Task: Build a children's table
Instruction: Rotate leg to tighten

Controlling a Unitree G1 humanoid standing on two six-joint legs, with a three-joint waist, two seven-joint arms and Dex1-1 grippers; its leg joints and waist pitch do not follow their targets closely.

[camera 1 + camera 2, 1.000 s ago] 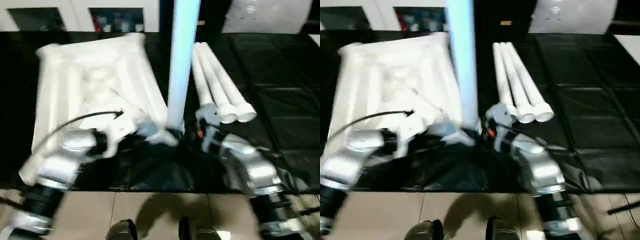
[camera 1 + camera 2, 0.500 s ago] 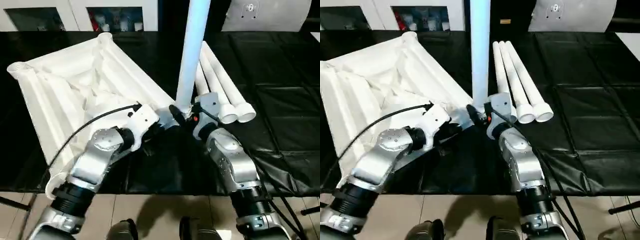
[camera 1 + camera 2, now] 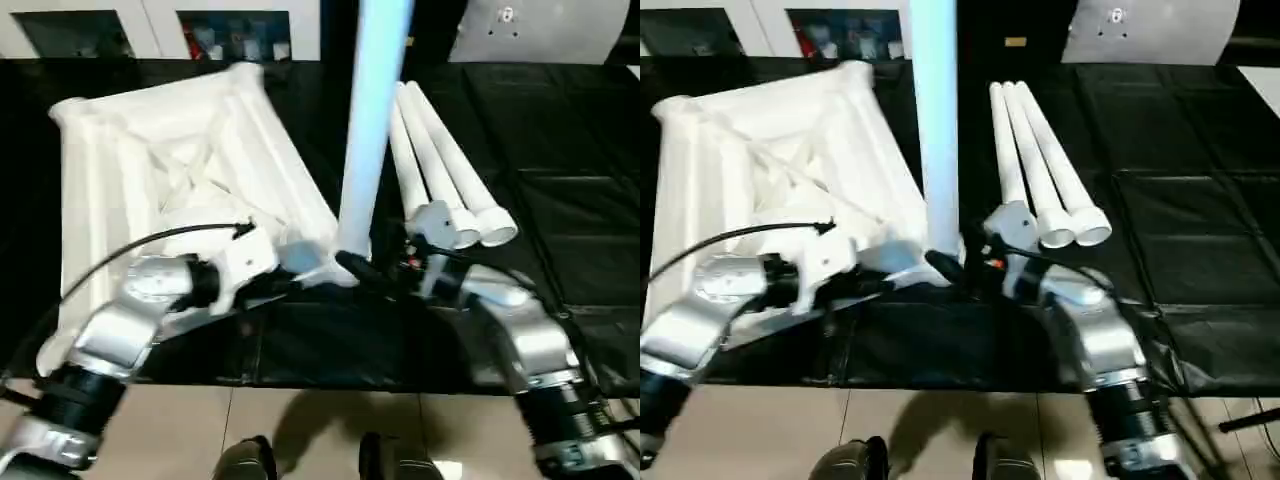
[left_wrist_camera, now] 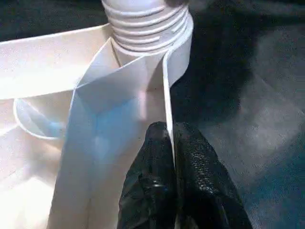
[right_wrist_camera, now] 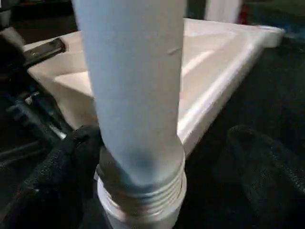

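While the white table top [image 3: 170, 170] lies upside down on the black sheet-covered work surface [image 3: 560, 150], its ribbed underside faces upward and one round corner socket [image 4: 164, 52] sits at the near corner, close to both grippers. One white table leg [image 3: 368, 130] stands upright at this socket. In the left wrist view, the threaded end [image 4: 145, 21] of the upright leg is seated at the socket, with several thread rings exposed above the socket wall.

The left gripper [image 4: 167, 162] is closed on a thin vertical rib of the table top just beside the socket; its two black fingers [image 4: 200, 162] are pressed against either face of that rib.

The right gripper [image 5: 157, 176] sits at the base of the upright leg. One black finger [image 5: 62, 176] touches the leg just above the thread rings; the other finger is well clear of the leg on the opposite side, so the fingers are spread and not clamping.

Three more loose legs [image 3: 440, 170] lie side by side, touching one another, on the work surface to the right of the upright leg, with their wide smooth ends toward the robot. These ends lie near the right gripper's wrist.
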